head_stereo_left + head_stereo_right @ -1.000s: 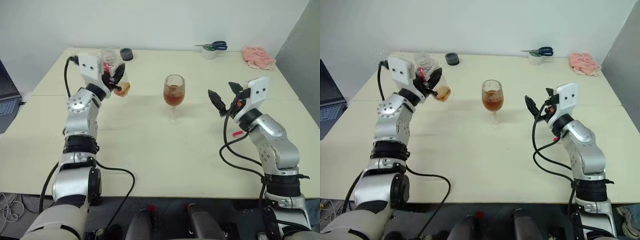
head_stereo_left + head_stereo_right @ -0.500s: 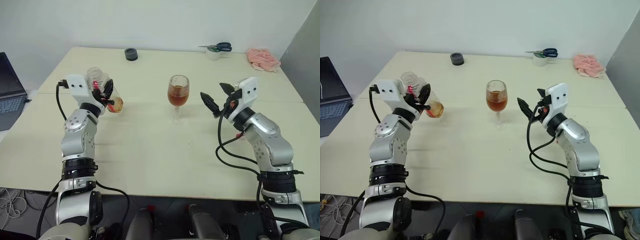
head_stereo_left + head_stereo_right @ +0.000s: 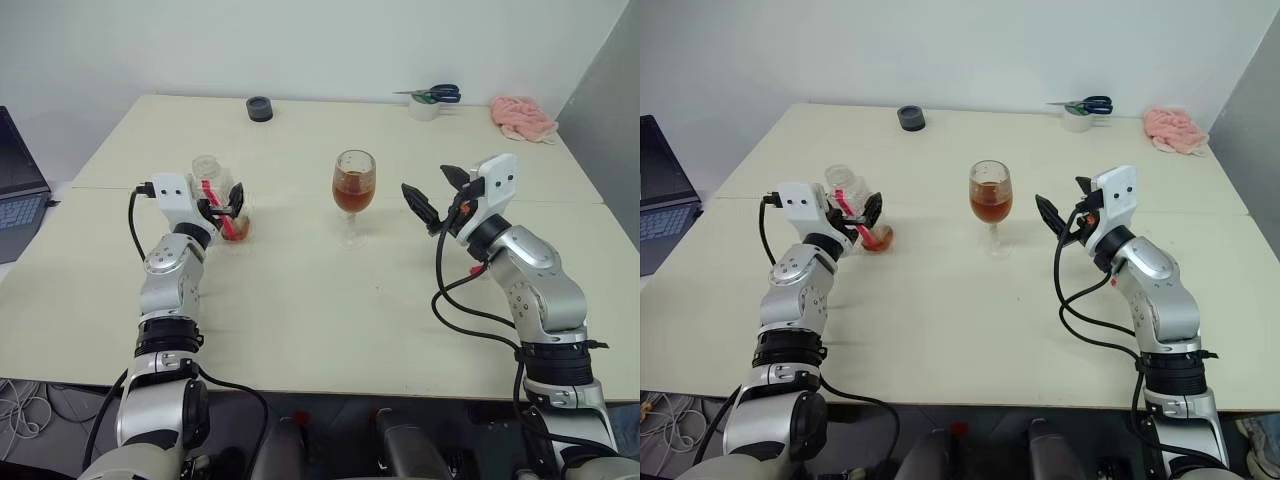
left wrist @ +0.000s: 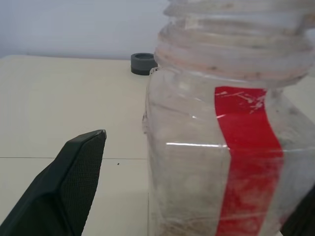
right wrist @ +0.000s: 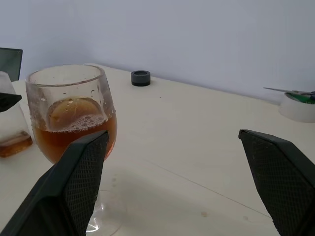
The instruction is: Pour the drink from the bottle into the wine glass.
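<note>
The bottle (image 3: 207,174) stands upright and uncapped on the left part of the table, a red strip down its clear body (image 4: 211,147) and a little amber drink (image 3: 878,238) left at its base. My left gripper (image 3: 228,206) is around it, open, with a gap showing between one finger (image 4: 74,182) and the bottle wall. The wine glass (image 3: 354,186) stands mid-table, about half full of the foamy amber drink (image 5: 74,130). My right gripper (image 3: 428,184) hovers open just right of the glass, holding nothing.
A dark round cap (image 3: 260,107) lies at the table's far edge. Scissors on a white roll (image 3: 428,100) and a pink cloth (image 3: 520,114) sit at the far right. A laptop (image 3: 14,180) is off the left side. A seam (image 3: 580,203) crosses the tabletop.
My left arm has come down and brought the tilted bottle upright onto the table, and its jaws have opened off it. The right arm has stayed put.
</note>
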{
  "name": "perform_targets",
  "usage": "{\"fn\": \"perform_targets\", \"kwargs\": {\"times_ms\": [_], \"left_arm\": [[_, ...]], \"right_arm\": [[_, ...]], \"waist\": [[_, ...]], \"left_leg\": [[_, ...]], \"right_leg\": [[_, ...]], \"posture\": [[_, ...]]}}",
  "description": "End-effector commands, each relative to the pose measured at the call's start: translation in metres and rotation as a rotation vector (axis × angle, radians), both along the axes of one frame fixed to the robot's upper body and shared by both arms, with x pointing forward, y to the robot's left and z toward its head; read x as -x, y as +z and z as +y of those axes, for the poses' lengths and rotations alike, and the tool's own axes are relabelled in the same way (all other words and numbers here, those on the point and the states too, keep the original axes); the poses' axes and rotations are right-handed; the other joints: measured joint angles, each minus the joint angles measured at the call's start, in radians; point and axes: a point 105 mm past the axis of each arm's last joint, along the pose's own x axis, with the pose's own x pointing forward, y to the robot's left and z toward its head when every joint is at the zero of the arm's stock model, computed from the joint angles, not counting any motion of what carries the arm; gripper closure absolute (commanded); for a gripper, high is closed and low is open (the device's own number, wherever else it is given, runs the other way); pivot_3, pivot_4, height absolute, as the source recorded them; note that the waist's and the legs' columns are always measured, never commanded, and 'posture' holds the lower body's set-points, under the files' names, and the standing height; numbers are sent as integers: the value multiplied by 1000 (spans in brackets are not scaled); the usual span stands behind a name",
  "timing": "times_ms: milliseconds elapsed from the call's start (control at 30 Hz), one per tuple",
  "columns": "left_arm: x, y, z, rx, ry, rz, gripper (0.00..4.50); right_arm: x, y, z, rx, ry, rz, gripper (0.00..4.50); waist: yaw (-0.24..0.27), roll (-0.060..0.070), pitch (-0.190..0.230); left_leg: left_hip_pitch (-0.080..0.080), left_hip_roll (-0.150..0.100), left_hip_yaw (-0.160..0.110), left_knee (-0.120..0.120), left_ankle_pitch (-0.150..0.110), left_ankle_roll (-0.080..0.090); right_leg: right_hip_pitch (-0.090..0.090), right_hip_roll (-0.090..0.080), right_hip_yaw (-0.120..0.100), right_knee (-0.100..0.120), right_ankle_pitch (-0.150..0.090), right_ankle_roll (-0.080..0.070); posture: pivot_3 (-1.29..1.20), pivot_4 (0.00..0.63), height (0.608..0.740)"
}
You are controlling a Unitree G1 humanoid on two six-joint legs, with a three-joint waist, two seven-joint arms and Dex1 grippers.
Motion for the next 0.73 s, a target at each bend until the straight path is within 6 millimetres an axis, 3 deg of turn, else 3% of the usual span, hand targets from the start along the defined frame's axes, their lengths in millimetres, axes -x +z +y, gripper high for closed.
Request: {"fn": "perform_targets", "kwargs": {"times_ms": [33, 367, 500, 733], "left_arm": [[12, 17, 3, -68, -22, -53, 32], [88, 2, 21, -82, -147, -12, 32], [117, 40, 4, -109, -304, -26, 32], [124, 53, -9, -216, -375, 38, 32]], "right_arm": [[8, 15, -3, 14, 19, -51, 0], [42, 5, -16, 135, 236, 70, 0], [44, 18, -16, 176, 253, 49, 0], [36, 22, -14, 198, 306, 69, 0]], "waist": [[-1, 0, 0], [-9, 0, 0], [-10, -1, 0], [-10, 0, 0]], "left_leg": [[0, 0, 0, 0, 0, 0], [1, 1, 0, -1, 0, 0], [1, 2, 0, -1, 0, 0], [4, 2, 2, -1, 0, 0]], "right_leg": [[0, 0, 0, 0, 0, 0], [0, 0, 1, -1, 0, 0], [1, 1, 1, -1, 0, 0], [2, 2, 2, -2, -1, 1]], "posture": [[0, 150, 740], [0, 150, 740], [0, 150, 740], [0, 150, 740]]}}
